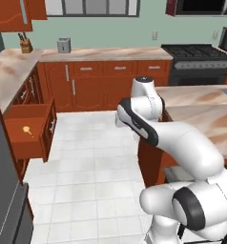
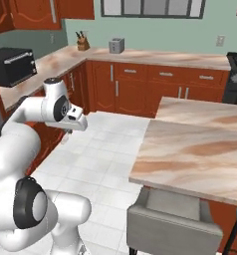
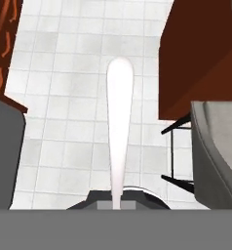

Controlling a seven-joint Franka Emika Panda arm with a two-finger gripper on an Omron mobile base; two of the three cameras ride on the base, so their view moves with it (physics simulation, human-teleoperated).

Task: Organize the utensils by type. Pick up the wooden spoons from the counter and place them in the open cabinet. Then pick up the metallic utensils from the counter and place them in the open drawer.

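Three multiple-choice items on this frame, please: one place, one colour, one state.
1. Where does the small yellow spoon lie?
A. on the floor
B. in the drawer
C. on the stove

2. What colour is the thin utensil ahead of the hand camera?
A. black
B. red
C. pale silvery-white

3. How does the drawer stand?
A. pulled open
B. shut
C. taken out

Answers:
1. B, the spoon rests inside the drawer's walls.
2. C, it shows pale against the floor tiles.
3. A, its front stands well out from the cabinet row.
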